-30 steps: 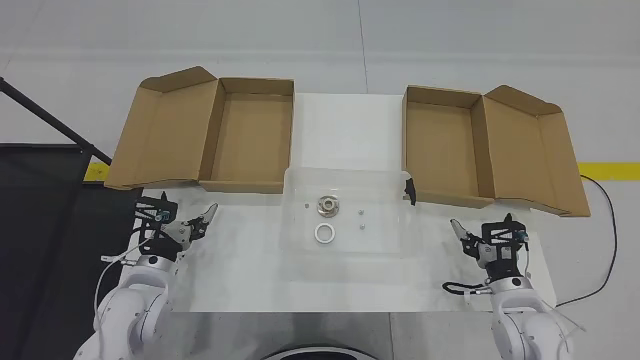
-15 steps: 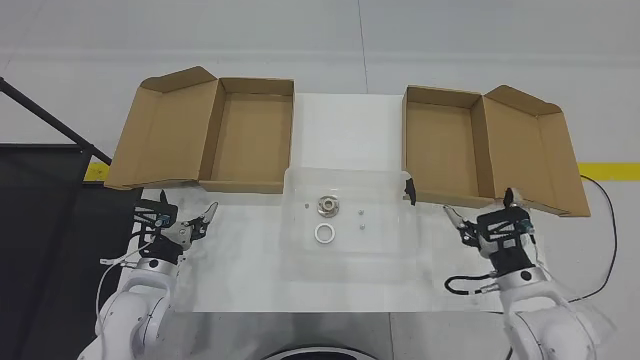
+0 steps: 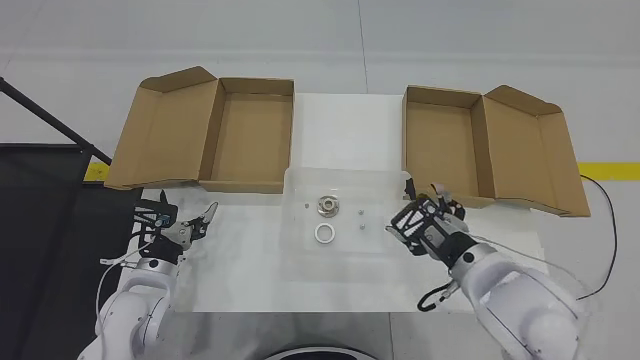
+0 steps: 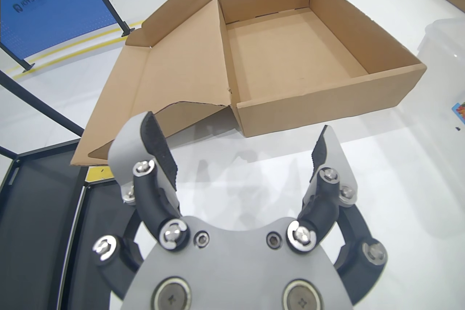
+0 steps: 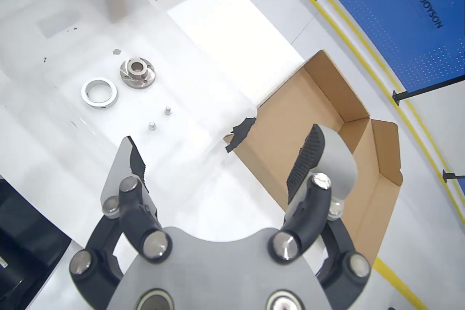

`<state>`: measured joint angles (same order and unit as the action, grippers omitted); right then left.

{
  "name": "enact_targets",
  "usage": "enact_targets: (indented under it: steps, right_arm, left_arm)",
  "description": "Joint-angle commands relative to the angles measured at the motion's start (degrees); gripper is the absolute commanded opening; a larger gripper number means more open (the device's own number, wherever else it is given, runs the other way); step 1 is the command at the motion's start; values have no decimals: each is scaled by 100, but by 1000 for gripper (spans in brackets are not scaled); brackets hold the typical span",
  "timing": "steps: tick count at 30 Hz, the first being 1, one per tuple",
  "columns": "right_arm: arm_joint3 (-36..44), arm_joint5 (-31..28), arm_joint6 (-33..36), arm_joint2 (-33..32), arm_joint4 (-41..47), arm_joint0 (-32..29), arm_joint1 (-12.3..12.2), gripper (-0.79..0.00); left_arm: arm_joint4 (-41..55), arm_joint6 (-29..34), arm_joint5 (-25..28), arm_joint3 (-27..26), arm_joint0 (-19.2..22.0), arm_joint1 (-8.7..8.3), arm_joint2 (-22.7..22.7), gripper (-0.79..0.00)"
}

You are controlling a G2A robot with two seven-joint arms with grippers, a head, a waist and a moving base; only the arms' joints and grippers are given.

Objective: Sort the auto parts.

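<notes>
A clear plastic bin (image 3: 346, 250) sits mid-table and holds a metal flanged hub (image 3: 327, 203) (image 5: 137, 72), a silver ring (image 3: 325, 232) (image 5: 99, 92) and two small pins (image 5: 152, 125). My right gripper (image 3: 413, 222) (image 5: 221, 155) hangs open at the bin's right edge, with nothing between its fingers. My left gripper (image 3: 183, 218) (image 4: 239, 144) stands open and empty over the table's left front part, in front of the left cardboard box (image 3: 246, 136) (image 4: 298, 46).
Two open cardboard boxes flank the bin: the left one with its lid (image 3: 160, 128) folded outward, and the right one (image 3: 442, 146) (image 5: 308, 100) with its lid (image 3: 530, 150) folded outward. A black scrap (image 5: 240, 136) clings to the bin's corner near the right box.
My right arm has swung from the table's right front edge leftward and forward to the bin's right edge. The left arm has stayed put.
</notes>
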<state>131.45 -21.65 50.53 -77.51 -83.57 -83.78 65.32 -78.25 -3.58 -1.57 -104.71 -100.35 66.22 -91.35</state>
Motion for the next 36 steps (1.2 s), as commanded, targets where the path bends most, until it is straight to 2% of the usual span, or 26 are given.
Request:
enact_targets:
  steps: [1, 12, 15, 21, 29, 36]
  right_arm:
    - [-55, 74, 182, 128, 52, 164, 15, 0]
    - [-55, 74, 182, 128, 52, 164, 15, 0]
    - [-183, -117, 107, 314, -52, 241, 16, 0]
    - [-769, -5, 926, 1129, 236, 1203, 147, 0]
    - [-1838, 306, 2359, 1852, 1505, 2569, 375, 0]
    - [-2717, 422, 3045, 2248, 2189, 3322, 507, -357]
  left_arm:
    - [0, 0, 0, 0, 0, 0, 0, 0]
    - [0, 0, 0, 0, 0, 0, 0, 0]
    - [0, 0, 0, 0, 0, 0, 0, 0]
    - [0, 0, 0, 0, 0, 0, 0, 0]
    - [0, 0, 0, 0, 0, 0, 0, 0]
    - [0, 0, 0, 0, 0, 0, 0, 0]
